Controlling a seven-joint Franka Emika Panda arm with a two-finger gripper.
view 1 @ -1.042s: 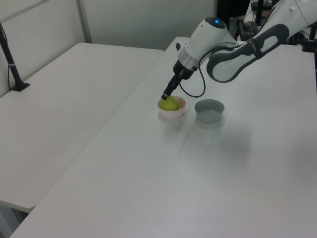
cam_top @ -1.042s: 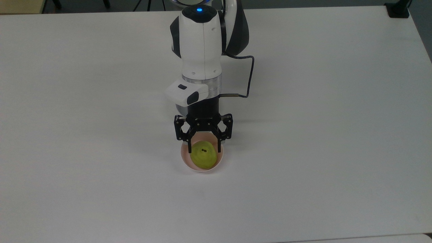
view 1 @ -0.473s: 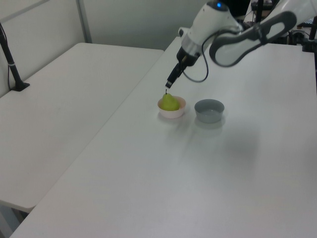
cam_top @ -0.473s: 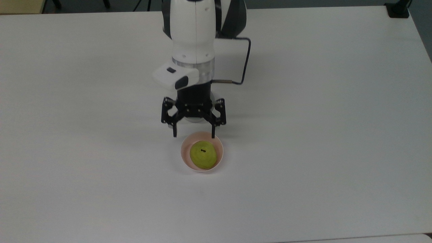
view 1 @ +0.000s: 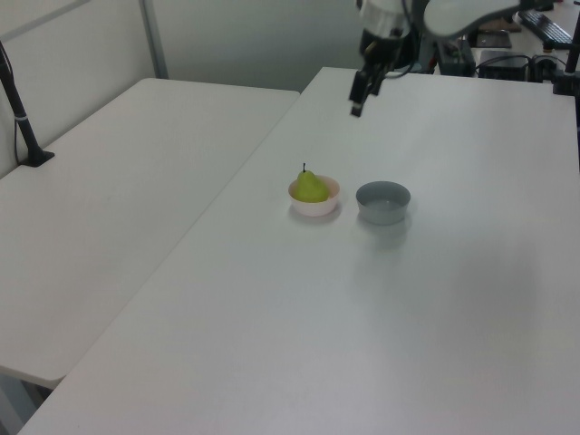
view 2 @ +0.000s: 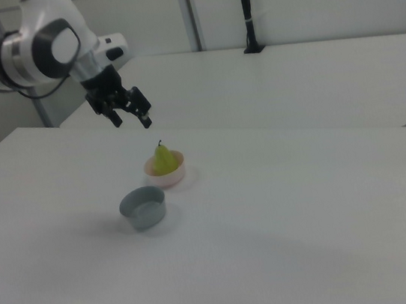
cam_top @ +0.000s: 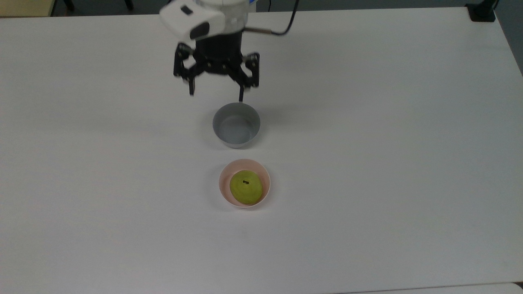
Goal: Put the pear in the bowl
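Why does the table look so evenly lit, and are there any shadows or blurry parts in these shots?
In the top view, the light is soft: the grey bowl and the pink bowl holding the pear cast only faint shadows. The left view shows a pale smudge of shadow beside the grey bowl. In the right view, the gripper looks slightly soft.

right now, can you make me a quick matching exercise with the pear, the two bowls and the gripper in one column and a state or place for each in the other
Column 1
1. pear
2. pink bowl
3. grey bowl
4. gripper

Column 2
a. empty, standing on the table
b. open, raised above the table and holding nothing
c. upright, stem on top, sitting in a bowl
d. holds the fruit

Pairs: 1-c, 2-d, 3-a, 4-b
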